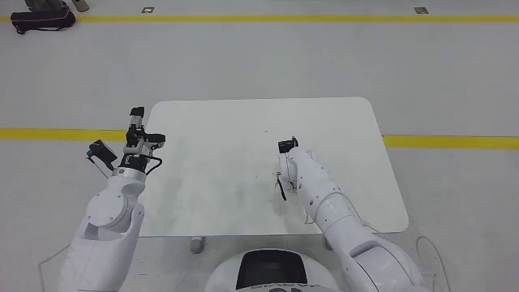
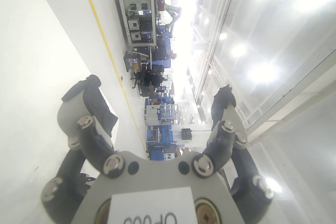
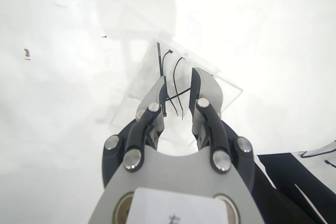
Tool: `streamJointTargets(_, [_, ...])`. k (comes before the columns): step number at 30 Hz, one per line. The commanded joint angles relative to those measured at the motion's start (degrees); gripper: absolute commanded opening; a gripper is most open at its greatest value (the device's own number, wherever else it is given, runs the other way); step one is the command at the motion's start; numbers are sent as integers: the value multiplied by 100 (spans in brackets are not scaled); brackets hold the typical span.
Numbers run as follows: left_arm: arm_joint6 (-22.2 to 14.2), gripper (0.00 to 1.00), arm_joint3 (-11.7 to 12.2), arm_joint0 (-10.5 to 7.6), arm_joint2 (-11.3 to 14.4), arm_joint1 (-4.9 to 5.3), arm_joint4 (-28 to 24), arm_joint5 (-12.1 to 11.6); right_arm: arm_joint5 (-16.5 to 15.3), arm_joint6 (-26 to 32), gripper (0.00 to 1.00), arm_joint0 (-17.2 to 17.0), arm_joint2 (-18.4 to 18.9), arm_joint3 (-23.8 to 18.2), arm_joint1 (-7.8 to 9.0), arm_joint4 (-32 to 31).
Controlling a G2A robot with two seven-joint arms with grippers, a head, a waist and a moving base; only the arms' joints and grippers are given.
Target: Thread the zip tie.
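Your right jaws stand a little apart and grip nothing. They point down at the table (image 1: 243,130), with the black ribbed pads (image 3: 194,88) facing each other across a narrow gap. In and beyond that gap, from the right wrist, you see the zip ties (image 3: 159,57): a few thin black ties, loosely crossed, in a clear plastic holder standing on the table. One straight tie runs just beside one pad, and you cannot tell whether it touches it. The others curve through the space between the pads. From the top, your right arm (image 1: 324,199) lies over the near right part of the table, its wrist close to the table's middle. Your left jaws are spread wide with nothing between them. They point away from the table, and the left wrist looks past them at an equipment rack (image 2: 136,20) and the ceiling lights. The left arm (image 1: 113,203) sits at the table's left edge, well apart from the ties. A yellow line (image 1: 324,19) runs across the floor beyond the table.
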Motion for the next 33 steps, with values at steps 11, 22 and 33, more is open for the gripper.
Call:
streamJointTargets(11, [0,100,0,0,0,0,0,0,0,-107,18,90,38,249,-35,0])
streamJointTargets(22, [0,100,0,0,0,0,0,0,0,-180,0,206,88,486,-94,0])
streamJointTargets(33, [0,100,0,0,0,0,0,0,0,117,0,-83,-48,-425,60,0])
